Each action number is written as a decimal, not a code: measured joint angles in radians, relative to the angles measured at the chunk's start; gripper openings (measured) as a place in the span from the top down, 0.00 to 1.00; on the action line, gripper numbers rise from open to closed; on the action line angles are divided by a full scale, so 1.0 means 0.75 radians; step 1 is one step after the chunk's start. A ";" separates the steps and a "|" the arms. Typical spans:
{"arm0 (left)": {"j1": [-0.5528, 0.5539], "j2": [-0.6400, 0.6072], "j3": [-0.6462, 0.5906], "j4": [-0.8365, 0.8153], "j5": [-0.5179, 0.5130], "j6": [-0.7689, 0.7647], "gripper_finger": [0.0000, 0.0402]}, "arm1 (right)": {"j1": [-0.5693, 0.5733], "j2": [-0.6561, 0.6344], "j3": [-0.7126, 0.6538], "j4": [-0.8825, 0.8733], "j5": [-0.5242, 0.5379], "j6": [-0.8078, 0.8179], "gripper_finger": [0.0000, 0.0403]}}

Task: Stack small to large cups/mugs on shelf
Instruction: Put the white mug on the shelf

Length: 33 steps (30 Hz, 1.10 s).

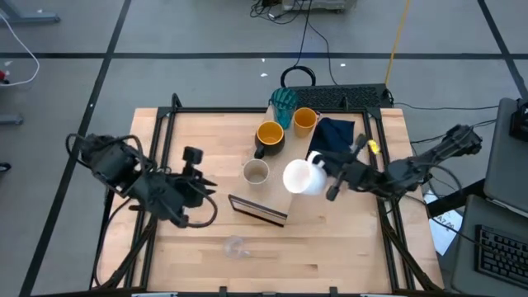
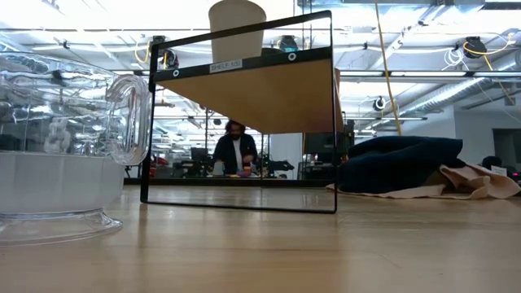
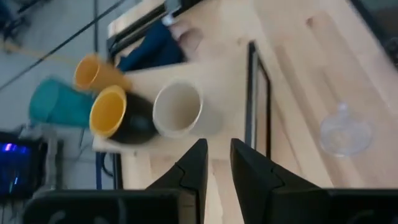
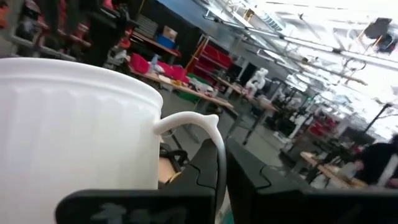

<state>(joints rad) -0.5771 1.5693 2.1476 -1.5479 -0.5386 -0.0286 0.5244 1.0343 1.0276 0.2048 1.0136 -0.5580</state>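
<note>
On the light-wood shelf (image 1: 293,202) stand the teal tumbler (image 1: 283,103), the orange cup (image 1: 304,120), the dark mug with a yellow inside (image 1: 270,136) and the beige cup (image 1: 256,172), each on its base. The clear glass (image 1: 237,246) stands on the table in front of the shelf. My right gripper (image 1: 323,167) is shut on the white mug (image 1: 299,177), above the shelf's right part. My left gripper (image 1: 208,186) hovers left of the shelf. Its fingers (image 3: 193,168) stand narrowly open with nothing between them. My right gripper pinches the white mug's thin handle (image 4: 214,134) between its two fingers. The fingers come roughly level from the table's right side. The mug (image 4: 74,124) is lifted clear of the shelf, its body ahead of the fingertips.
A navy cloth (image 1: 334,136) lies at the shelf's far right, over a pale cloth (image 2: 464,183). The shelf's dark end edge (image 1: 257,210) faces the near side. The black frame (image 2: 244,122) carries the board above the table.
</note>
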 joint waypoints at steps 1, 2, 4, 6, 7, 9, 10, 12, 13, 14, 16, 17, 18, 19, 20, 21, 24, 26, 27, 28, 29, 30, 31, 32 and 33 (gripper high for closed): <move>-0.013 -0.046 -0.073 0.011 -0.025 -0.040 0.83 | 0.018 -0.020 -0.016 -0.002 0.017 0.019 0.99; -0.021 -0.099 -0.150 0.028 -0.058 -0.083 0.83 | 0.035 -0.039 -0.036 -0.001 0.037 0.023 0.99; -0.044 -0.238 -0.331 0.078 -0.113 -0.175 0.83 | 0.065 -0.077 -0.078 0.012 0.051 0.027 0.99; -0.077 -0.404 -0.537 0.173 -0.169 -0.258 0.83 | 0.089 -0.111 -0.120 0.037 0.078 0.036 0.99; -0.093 -0.498 -0.652 0.252 -0.197 -0.274 0.83 | 0.100 -0.127 -0.140 0.052 0.111 0.035 0.99; -0.126 -0.685 -0.880 0.431 -0.238 -0.281 0.83 | 0.119 -0.155 -0.188 0.106 0.184 0.009 0.99; -0.143 -0.782 -0.999 0.543 -0.243 -0.277 0.83 | 0.128 -0.170 -0.213 0.136 0.206 -0.011 0.99; -0.175 -0.957 -1.220 0.738 -0.259 -0.234 0.83 | 0.141 -0.195 -0.266 0.207 0.234 -0.046 0.99; -0.186 -1.035 -1.328 0.822 -0.273 -0.220 0.83 | 0.147 -0.207 -0.293 0.246 0.256 -0.061 0.99; -0.192 -1.104 -1.422 0.896 -0.289 -0.210 0.83 | 0.153 -0.219 -0.319 0.282 0.285 -0.079 0.99; -0.195 -1.220 -1.590 1.021 -0.318 -0.198 0.83 | 0.161 -0.240 -0.377 0.365 0.347 -0.121 0.99; -0.195 -1.267 -1.666 1.077 -0.334 -0.197 0.83 | 0.160 -0.249 -0.412 0.414 0.371 -0.142 0.99; -0.195 -1.304 -1.731 1.130 -0.338 -0.190 0.83 | 0.159 -0.254 -0.449 0.476 0.390 -0.160 0.99; -0.195 -1.335 -1.787 1.187 -0.337 -0.177 0.83 | 0.155 -0.258 -0.486 0.546 0.396 -0.188 0.99; -0.195 -1.358 -1.837 1.237 -0.336 -0.162 0.83 | 0.148 -0.259 -0.524 0.622 0.401 -0.223 0.99; -0.195 -1.375 -1.876 1.282 -0.335 -0.151 0.83 | 0.138 -0.260 -0.567 0.715 0.403 -0.256 0.99; -0.195 -1.390 -1.961 1.404 -0.334 -0.109 0.83 | 0.111 -0.260 -0.688 1.008 0.403 -0.354 0.99; -0.195 -1.381 -1.987 1.454 -0.332 -0.080 0.83 | 0.093 -0.260 -0.761 1.169 0.400 -0.410 0.99; -0.195 -1.373 -1.992 1.474 -0.330 -0.071 0.83 | 0.085 -0.260 -0.794 1.236 0.397 -0.423 0.99; -0.195 -1.365 -1.994 1.482 -0.324 -0.068 0.83 | 0.077 -0.260 -0.824 1.283 0.396 -0.425 0.99; -0.195 -1.357 -1.994 1.483 -0.318 -0.069 0.83 | 0.069 -0.260 -0.849 1.322 0.392 -0.423 0.99; -0.195 -1.350 -1.994 1.485 -0.315 -0.069 0.83 | 0.061 -0.259 -0.873 1.350 0.377 -0.409 0.99; -0.195 -1.343 -1.994 1.492 -0.311 -0.069 0.83 | 0.051 -0.259 -0.892 1.364 0.353 -0.385 0.99; -0.195 -1.335 -1.994 1.501 -0.310 -0.070 0.83 | 0.039 -0.256 -0.906 1.368 0.331 -0.360 0.99; -0.195 -1.325 -1.994 1.514 -0.310 -0.070 0.83 | 0.026 -0.251 -0.915 1.367 0.318 -0.340 0.99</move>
<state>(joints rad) -0.7235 0.5753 0.6521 -0.4126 -0.7708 -0.0811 0.5436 0.8463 0.3414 1.2303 1.2520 -0.8129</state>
